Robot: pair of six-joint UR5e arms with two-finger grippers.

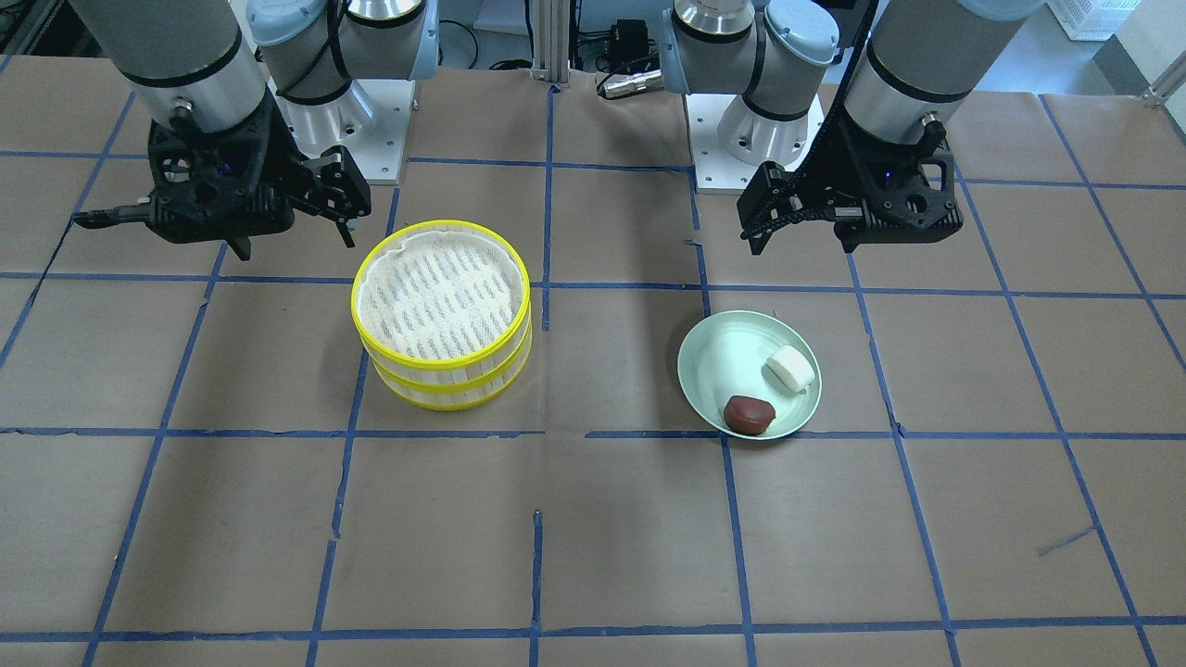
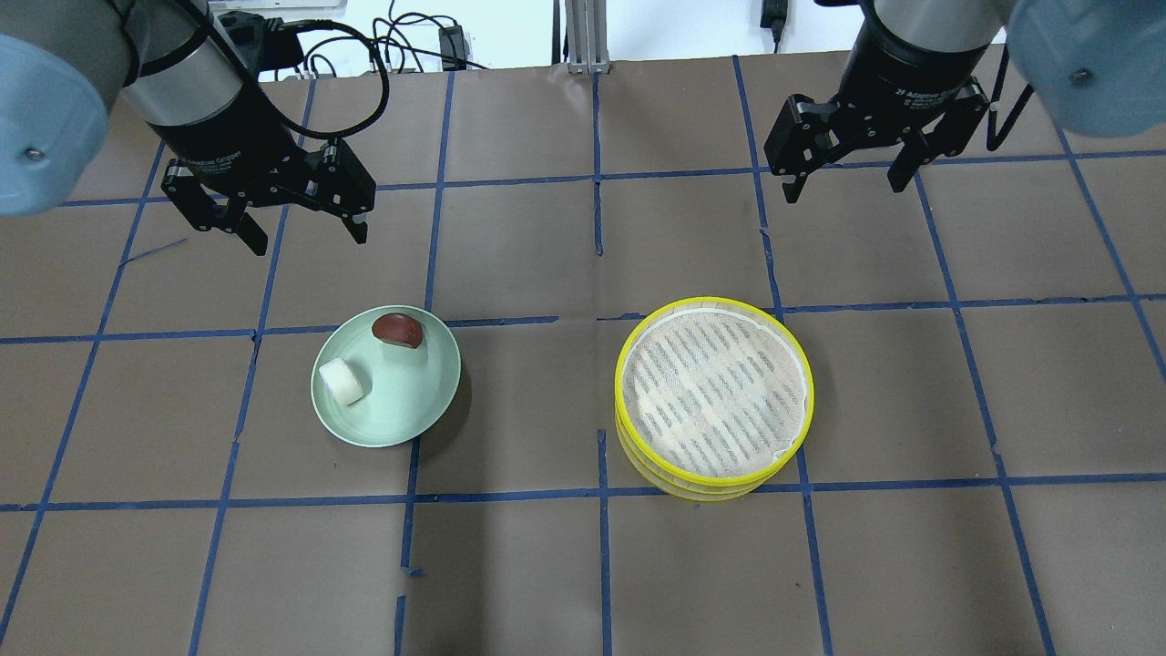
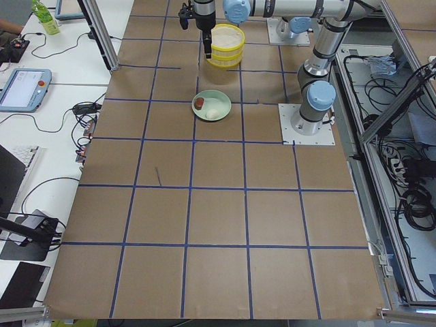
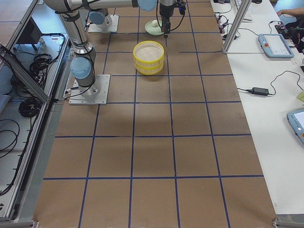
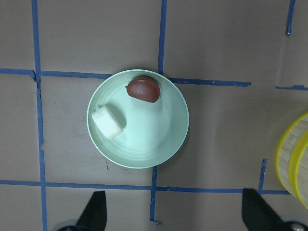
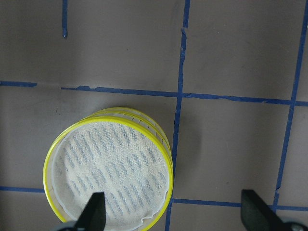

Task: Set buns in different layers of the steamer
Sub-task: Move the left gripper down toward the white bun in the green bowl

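Observation:
The steamer (image 2: 713, 392) stands with its two yellow-rimmed layers stacked; the top layer's white liner (image 1: 440, 301) is bare, and the lower layer's inside is hidden. It also shows in the right wrist view (image 6: 108, 175). The white bun (image 2: 342, 381) and the dark reddish-brown bun (image 2: 398, 330) lie on the pale green plate (image 2: 405, 415), also in the left wrist view, white bun (image 5: 109, 123) and brown bun (image 5: 143, 89). My left gripper (image 2: 305, 235) hangs open and empty above the table behind the plate. My right gripper (image 2: 847, 187) hangs open and empty behind the steamer.
The table is covered in brown paper with a grid of blue tape lines (image 2: 597, 319). The arm bases (image 1: 741, 139) stand at the robot's edge of the table. Steamer and plate sit about one grid square apart.

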